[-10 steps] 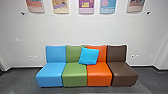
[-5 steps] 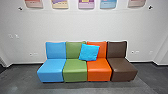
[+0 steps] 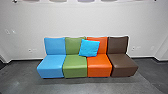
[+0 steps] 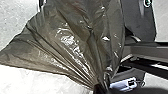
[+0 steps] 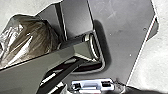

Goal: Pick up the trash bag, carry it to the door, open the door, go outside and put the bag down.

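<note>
My left gripper's fingers grip the glossy, creased, translucent brown plastic trash bag by its bunched neck; the right gripper's state I can't tell. Beyond, a square blue cushion leans against green and orange padded seats.

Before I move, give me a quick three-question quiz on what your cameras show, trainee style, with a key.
1. Which colour ends the row of seats on the right of the head view?
A) blue
B) brown
C) green

2. True or false: the bright blue cushion overlaps both the green backrest and the orange backrest.

3. Fill the gap: in the left wrist view, the trash bag fans out from a tightly gathered ____.

Key: 1 B; 2 true; 3 neck.
</note>
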`<state>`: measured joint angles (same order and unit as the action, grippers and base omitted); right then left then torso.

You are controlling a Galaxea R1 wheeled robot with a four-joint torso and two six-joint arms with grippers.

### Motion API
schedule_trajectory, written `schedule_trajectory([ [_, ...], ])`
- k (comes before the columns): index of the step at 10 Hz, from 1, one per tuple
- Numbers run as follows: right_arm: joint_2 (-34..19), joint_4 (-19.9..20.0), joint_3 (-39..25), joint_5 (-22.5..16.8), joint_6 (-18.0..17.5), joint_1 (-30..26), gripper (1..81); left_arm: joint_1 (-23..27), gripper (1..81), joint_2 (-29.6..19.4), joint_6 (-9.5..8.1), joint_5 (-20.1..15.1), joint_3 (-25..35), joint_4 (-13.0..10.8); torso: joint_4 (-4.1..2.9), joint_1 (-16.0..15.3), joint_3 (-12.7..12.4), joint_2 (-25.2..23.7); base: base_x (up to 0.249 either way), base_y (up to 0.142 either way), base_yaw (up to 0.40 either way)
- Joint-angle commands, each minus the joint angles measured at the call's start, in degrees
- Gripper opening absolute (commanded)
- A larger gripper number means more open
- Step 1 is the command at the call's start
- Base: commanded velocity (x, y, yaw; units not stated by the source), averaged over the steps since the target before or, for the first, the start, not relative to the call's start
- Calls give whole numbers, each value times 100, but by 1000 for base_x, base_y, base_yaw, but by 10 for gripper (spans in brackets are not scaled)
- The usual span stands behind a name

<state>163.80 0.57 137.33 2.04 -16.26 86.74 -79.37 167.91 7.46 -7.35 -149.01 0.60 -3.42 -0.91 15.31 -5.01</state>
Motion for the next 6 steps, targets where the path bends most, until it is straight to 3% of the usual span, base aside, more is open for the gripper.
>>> schedule_trajectory([
  [1, 233, -136, 363, -397, 53, -64, 811, 137, 10, 14, 19, -425, -41, -25, 0, 0, -433, -5, 0, 0, 0],
  [4, 322, -145, 478, -406, 53, -73, 811, 154, 10, 199, 19, -425, -374, -16, 0, 13, -880, 11, 0, 0, 0],
  [5, 322, -145, 469, -406, 53, -81, 811, 154, 10, 304, 27, -425, -515, -33, 0, 18, -588, 11, 0, 0, 0],
  [6, 348, -154, 486, -415, 53, -81, 811, 163, 10, 401, 27, -425, -673, -51, 0, 20, -691, 11, 0, 0, 0],
])
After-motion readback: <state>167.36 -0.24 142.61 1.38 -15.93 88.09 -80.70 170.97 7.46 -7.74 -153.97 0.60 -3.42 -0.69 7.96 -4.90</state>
